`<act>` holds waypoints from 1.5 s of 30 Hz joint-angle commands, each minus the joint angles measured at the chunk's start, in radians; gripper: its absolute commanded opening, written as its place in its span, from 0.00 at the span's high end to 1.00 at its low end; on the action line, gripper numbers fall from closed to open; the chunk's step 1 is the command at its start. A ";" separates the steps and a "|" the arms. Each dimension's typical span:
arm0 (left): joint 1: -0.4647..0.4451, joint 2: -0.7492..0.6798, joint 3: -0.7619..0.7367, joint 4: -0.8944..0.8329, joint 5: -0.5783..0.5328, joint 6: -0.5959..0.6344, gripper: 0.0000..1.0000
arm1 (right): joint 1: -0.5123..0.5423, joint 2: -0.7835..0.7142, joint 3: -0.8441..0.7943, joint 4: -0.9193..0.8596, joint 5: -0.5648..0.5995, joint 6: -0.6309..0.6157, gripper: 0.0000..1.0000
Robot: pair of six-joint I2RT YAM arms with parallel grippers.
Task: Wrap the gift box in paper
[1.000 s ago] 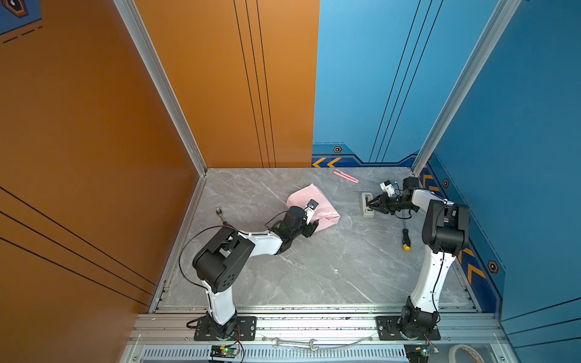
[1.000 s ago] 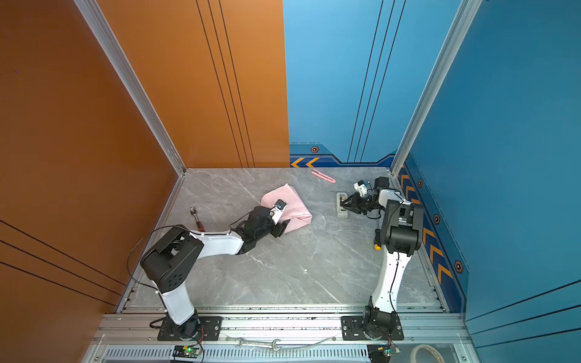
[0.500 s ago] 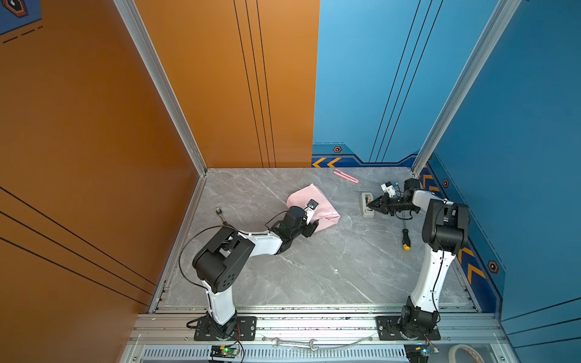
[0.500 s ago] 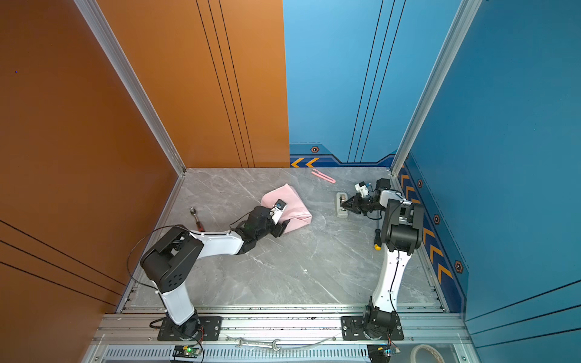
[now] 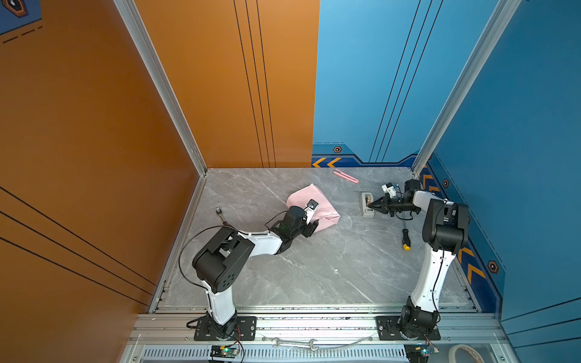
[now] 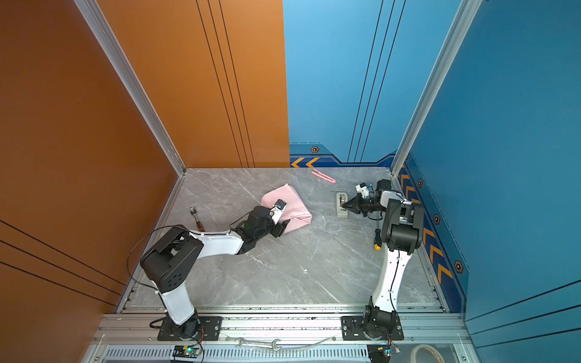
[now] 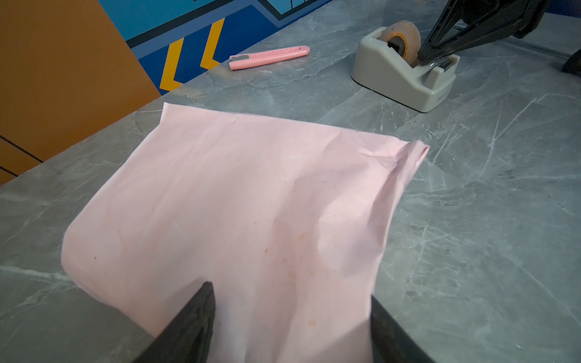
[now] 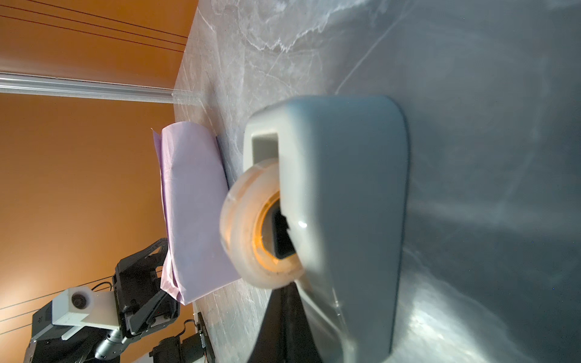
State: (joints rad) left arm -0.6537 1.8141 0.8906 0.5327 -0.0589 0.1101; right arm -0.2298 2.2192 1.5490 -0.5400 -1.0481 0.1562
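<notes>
The paper lies folded into a pink bundle at the back middle of the grey table. The gift box is hidden under it. My left gripper is closed on the bundle's near end. Its fingers are held apart by the bundle, with paper between and beside them. My right gripper is shut, tips together at the tape dispenser, just between roll and cutter. I cannot tell whether tape is pinched.
A pink cutter lies near the back wall. A black and yellow screwdriver lies beside the right arm, and a ratchet wrench by the left wall. Walls close three sides. A wrench sits on the front rail.
My right gripper's jaws have closed at the tape dispenser and it has edged slightly away from it. The left arm and the paper bundle have not moved.
</notes>
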 commanded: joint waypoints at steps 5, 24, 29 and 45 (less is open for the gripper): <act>0.023 -0.013 -0.029 -0.086 -0.012 -0.028 0.32 | 0.010 -0.095 -0.058 0.005 -0.067 0.090 1.00; 0.020 -0.024 -0.038 -0.085 -0.014 -0.026 0.33 | -0.029 -0.297 -0.286 0.126 -0.052 0.204 1.00; 0.020 -0.025 -0.038 -0.085 -0.012 -0.027 0.33 | -0.041 -0.347 -0.384 0.136 -0.022 0.206 1.00; 0.016 -0.026 -0.039 -0.085 -0.008 -0.026 0.33 | -0.058 -0.426 -0.629 0.280 0.044 0.282 1.00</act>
State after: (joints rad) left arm -0.6525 1.7988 0.8791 0.5240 -0.0593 0.1032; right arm -0.2844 1.8153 0.9577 -0.2966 -1.0241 0.4019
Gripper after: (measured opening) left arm 0.673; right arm 0.047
